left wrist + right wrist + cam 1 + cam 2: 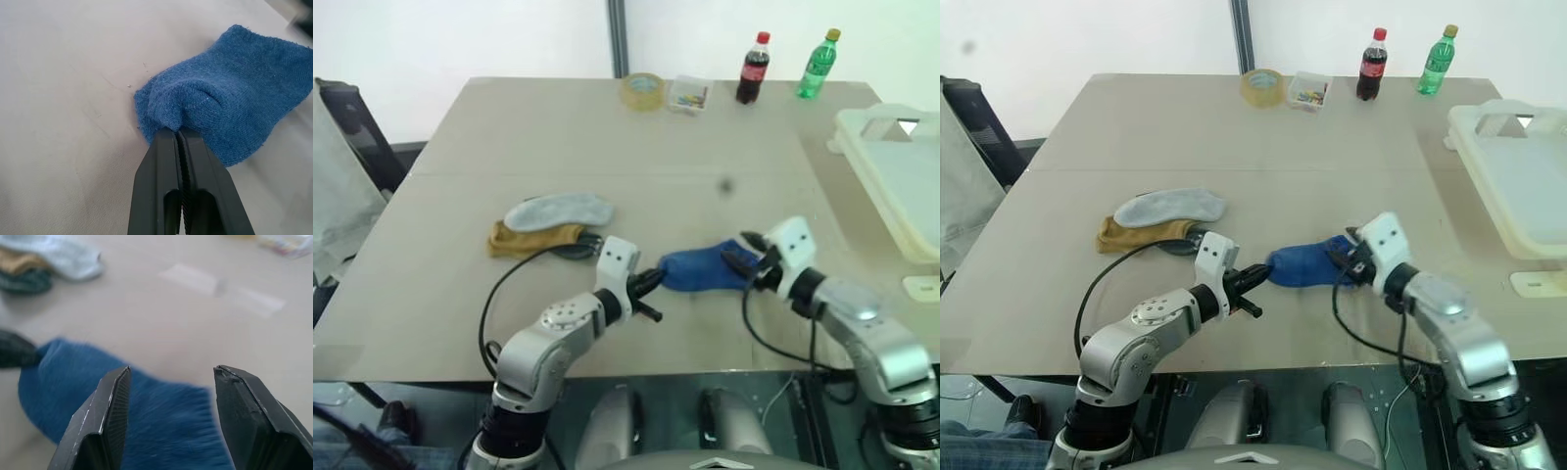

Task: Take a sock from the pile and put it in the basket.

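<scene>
Lying flat on the desk [607, 137] near its front edge, the blue sock [700, 269] is stretching between the two pincers. The left pincer [656, 282] is sitting at the sock's left end with its black fingers [183, 196] pressed together on a fold of the knit, so it is gripping the blue sock. The left arm is reaching in from the near left, forearm angled toward the right and slightly downward, with a black cable looping behind it. The right pincer [744, 257] is hovering at the sock's right end; its fingers [110, 416] are standing well apart, with the blue fabric showing just past and between them, and they are not clamping it. The right arm is coming in from the near right, its wrist turned toward the left so the pincer is pointing across at the sock.

To the left of the blue sock, and a little farther away, the pile [548, 227] is resting on the desk: a light grey sock on top, a mustard one under it, and a dark one at the near right of the heap. The pile is lying just beyond the left arm, apart from the blue sock.

At the far right, the basket [891, 176] is sitting at the desk's right edge, well apart from both pincers.
</scene>
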### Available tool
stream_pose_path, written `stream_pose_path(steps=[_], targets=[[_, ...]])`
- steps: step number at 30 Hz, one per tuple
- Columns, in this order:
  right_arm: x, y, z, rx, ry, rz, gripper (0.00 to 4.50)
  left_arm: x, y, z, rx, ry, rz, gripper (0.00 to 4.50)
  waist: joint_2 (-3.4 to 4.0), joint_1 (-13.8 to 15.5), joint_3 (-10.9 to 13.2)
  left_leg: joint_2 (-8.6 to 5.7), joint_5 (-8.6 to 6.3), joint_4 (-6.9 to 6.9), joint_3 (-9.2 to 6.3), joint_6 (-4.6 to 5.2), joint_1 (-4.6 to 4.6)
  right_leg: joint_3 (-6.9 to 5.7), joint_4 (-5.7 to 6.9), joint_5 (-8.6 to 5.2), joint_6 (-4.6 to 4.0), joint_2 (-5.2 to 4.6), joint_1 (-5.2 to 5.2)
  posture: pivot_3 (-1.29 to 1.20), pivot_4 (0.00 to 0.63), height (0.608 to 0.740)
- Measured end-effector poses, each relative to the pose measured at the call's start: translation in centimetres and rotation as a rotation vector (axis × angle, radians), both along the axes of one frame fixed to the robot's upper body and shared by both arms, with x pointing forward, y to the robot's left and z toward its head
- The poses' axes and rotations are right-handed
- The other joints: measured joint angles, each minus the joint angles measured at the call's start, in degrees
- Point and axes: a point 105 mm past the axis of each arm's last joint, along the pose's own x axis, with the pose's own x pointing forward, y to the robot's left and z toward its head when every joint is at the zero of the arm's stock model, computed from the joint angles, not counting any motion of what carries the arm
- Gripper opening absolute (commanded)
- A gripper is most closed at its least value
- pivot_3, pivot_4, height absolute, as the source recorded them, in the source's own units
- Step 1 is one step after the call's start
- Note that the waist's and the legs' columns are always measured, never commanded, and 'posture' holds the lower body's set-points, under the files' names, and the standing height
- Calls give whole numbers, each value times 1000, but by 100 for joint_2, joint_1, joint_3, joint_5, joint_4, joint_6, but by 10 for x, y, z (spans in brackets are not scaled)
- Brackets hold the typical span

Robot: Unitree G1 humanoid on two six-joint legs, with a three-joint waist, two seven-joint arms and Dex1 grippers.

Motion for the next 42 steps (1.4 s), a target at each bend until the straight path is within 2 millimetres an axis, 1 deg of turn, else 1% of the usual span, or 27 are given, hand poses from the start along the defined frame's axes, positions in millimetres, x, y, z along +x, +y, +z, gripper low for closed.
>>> stream_pose_path(steps=[1,2,3,4,5,6,7,11,13,15,18,22,23,25,27,29,32,34,39,42], targets=[[-1,0,-13,-20,29,-10,2788,0,0,0,-1,-2,1,867,0,0,0,-1,0,1,3,0,0,1,0,0,0,-2,0,0,150,740],[-2,-2,-21,-36,42,-24,2788,0,0,0,0,-4,2,1406,0,-2,0,-2,0,2,5,0,0,3,0,0,0,-4,0,0,150,740],[-1,-3,-21,-45,24,-31,2788,1,1,0,4,-5,4,1873,0,-8,0,-2,0,4,7,0,2,4,0,0,0,-4,1,0,150,740],[-1,-4,-21,-48,18,-33,2788,1,1,0,3,-5,4,2214,0,-8,0,-2,0,4,6,0,6,4,0,0,0,-4,5,0,150,740],[0,-5,-22,-57,11,-39,2788,0,0,0,5,-7,3,2789,-1,-9,1,-1,0,3,6,0,20,4,0,0,0,-3,18,0,150,740],[0,-5,-22,-61,10,-41,2788,1,0,0,6,-8,4,3269,-1,-10,1,0,-1,3,6,0,30,3,1,0,0,-3,27,0,150,740],[0,-6,-23,-64,8,-42,2788,1,1,0,6,-9,6,3625,-1,-9,1,1,-1,2,4,1,35,2,1,-1,0,-2,30,0,150,740],[-2,-7,-25,-74,-1,-42,2788,6,7,3,-37,7,61,3625,-2,-5,0,2,-1,3,2,1,43,0,0,-1,0,-3,40,0,150,740],[-2,-7,-25,-75,-3,-42,2788,9,9,5,-116,60,88,3625,-3,-1,0,1,-1,3,-1,1,44,-2,-1,-1,0,-4,45,0,150,740],[-2,-7,-25,-76,-4,-43,2788,9,6,4,-140,88,85,3625,-4,-2,-1,0,-1,4,-3,1,45,-3,-2,-1,0,-4,47,0,150,740],[-1,-5,-26,-73,-4,-45,2788,11,-4,3,-165,177,41,3625,-5,-4,-3,-1,-1,4,-5,1,52,-5,-2,-1,0,-2,56,0,150,740],[0,-5,-27,-74,-4,-46,2788,12,-9,3,-161,209,10,3625,-6,-5,-6,-1,-1,4,-6,1,64,-5,-3,-1,1,-2,67,0,150,740],[0,-4,-28,-78,-3,-44,2788,16,-15,3,-213,271,-13,3625,-7,9,-15,-4,-1,5,-13,1,70,-6,-5,-2,1,-2,81,0,150,740],[-1,-3,-28,-82,-2,-40,2788,17,-19,2,-268,317,-32,3625,-15,8,-20,-4,-2,4,-13,2,84,-6,-13,-8,10,-3,100,0,150,740],[0,-3,-28,-87,-3,-39,2788,18,-29,1,-405,414,-99,3625,-17,4,-21,-4,-2,4,-12,3,88,-5,-13,-11,15,-5,103,0,150,740],[0,-2,-28,-87,-4,-35,2788,16,-35,0,-507,494,-150,3625,-18,-3,-20,-4,-2,4,-12,3,87,-5,-12,-10,14,-5,101,0,150,740],[0,-1,-28,-93,-9,-28,2788,17,-39,0,-645,594,-197,3625,-21,-15,-18,-3,-2,2,-13,2,85,-5,-11,-4,3,0,97,0,150,740],[0,0,-28,-97,-13,-27,2788,18,-38,2,-704,630,-214,3625,-24,-19,-16,-3,-2,2,-14,2,84,-5,-11,-3,2,1,96,0,150,740],[1,0,-28,-107,-21,-34,2788,22,-34,22,-807,612,-251,3625,-28,-23,-14,-2,-2,2,-14,2,82,-4,-12,-2,0,-1,96,0,150,740],[0,0,-28,-107,-25,-37,2788,21,-35,26,-844,617,-263,3625,-29,-23,-13,-2,-2,2,-14,2,82,-4,-12,-2,0,-2,96,0,150,740]])
